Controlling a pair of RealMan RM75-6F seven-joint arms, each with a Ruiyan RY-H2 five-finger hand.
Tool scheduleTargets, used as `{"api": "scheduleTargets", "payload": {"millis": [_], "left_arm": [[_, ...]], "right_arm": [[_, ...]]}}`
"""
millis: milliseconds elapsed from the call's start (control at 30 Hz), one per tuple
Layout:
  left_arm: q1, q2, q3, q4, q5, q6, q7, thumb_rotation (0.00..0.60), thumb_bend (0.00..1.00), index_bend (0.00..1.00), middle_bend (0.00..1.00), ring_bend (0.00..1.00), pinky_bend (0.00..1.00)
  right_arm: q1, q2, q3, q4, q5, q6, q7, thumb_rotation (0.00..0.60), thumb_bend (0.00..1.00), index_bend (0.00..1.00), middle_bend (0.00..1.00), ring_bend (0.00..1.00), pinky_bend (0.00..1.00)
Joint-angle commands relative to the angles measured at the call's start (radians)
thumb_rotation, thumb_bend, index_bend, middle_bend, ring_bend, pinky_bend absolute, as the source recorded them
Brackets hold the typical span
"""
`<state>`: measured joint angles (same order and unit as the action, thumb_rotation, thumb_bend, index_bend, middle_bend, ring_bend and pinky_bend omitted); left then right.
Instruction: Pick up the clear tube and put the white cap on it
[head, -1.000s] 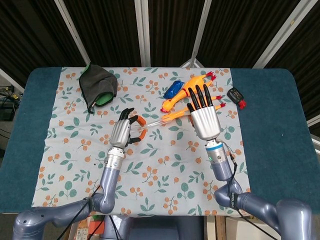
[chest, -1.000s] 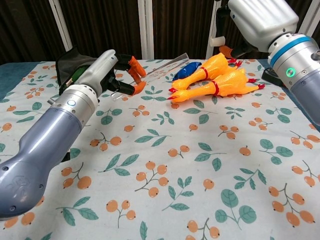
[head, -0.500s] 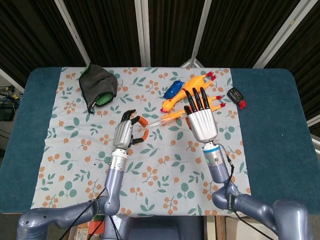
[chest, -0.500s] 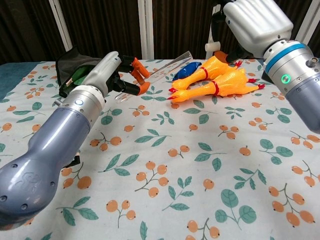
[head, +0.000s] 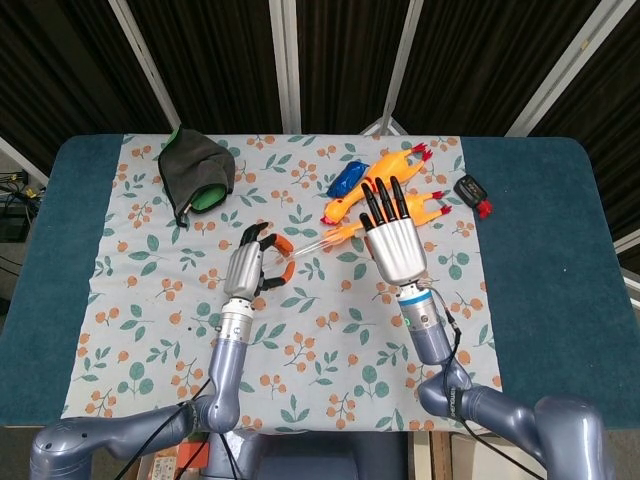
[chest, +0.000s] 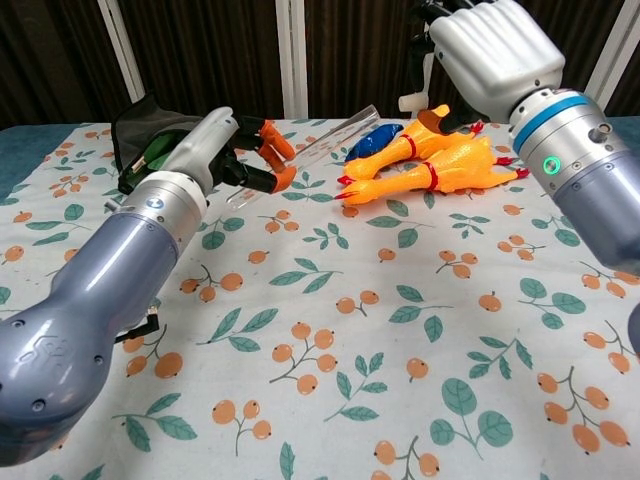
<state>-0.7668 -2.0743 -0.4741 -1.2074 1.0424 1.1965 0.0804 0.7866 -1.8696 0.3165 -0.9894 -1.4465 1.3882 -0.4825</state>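
Observation:
My left hand (head: 250, 268) (chest: 215, 150) pinches the clear tube (chest: 330, 132) between its orange-tipped fingers and holds it well above the cloth. The tube (head: 310, 243) slants up and to the right, its free end pointing at my right hand. My right hand (head: 395, 238) (chest: 490, 55) is raised above the rubber chickens, back upward. The small white cap (chest: 409, 101) shows in the chest view under its fingertips, held there a short way right of the tube's free end. The hand hides the cap in the head view.
Two orange rubber chickens (head: 390, 170) (chest: 430, 160) lie behind the tube beside a blue wrapped item (head: 347, 180). A dark pouch with green lining (head: 195, 170) sits at the back left. A small black and red object (head: 472, 190) lies at the cloth's right edge.
My right hand has moved left and slightly nearer, bringing the white cap closer to the tube's free end. The left hand has barely shifted and keeps its hold on the tube.

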Motion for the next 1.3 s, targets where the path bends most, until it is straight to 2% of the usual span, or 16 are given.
{"api": "scheduleTargets", "payload": {"millis": [33, 500, 1300], "left_arm": [[0.003, 0.001, -0.002, -0.002, -0.01, -0.003, 0.003, 0.6, 0.66, 0.6, 0.64, 0.11, 0.0], [0.002, -0.005, -0.007, -0.015, -0.019, 0.0, 0.006, 0.6, 0.66, 0.6, 0.64, 0.11, 0.0], [-0.006, -0.032, -0.016, -0.022, -0.031, 0.012, 0.02, 0.6, 0.66, 0.6, 0.64, 0.11, 0.0]], "right_arm": [[0.006, -0.009, -0.001, 0.013, 0.0, -0.003, 0.005, 0.6, 0.39, 0.6, 0.18, 0.05, 0.0], [0.013, -0.03, -0.01, 0.042, 0.004, -0.004, 0.011, 0.6, 0.39, 0.6, 0.18, 0.05, 0.0], [0.01, -0.018, -0.016, 0.028, 0.009, -0.004, 0.011, 0.6, 0.39, 0.6, 0.18, 0.05, 0.0]]}}
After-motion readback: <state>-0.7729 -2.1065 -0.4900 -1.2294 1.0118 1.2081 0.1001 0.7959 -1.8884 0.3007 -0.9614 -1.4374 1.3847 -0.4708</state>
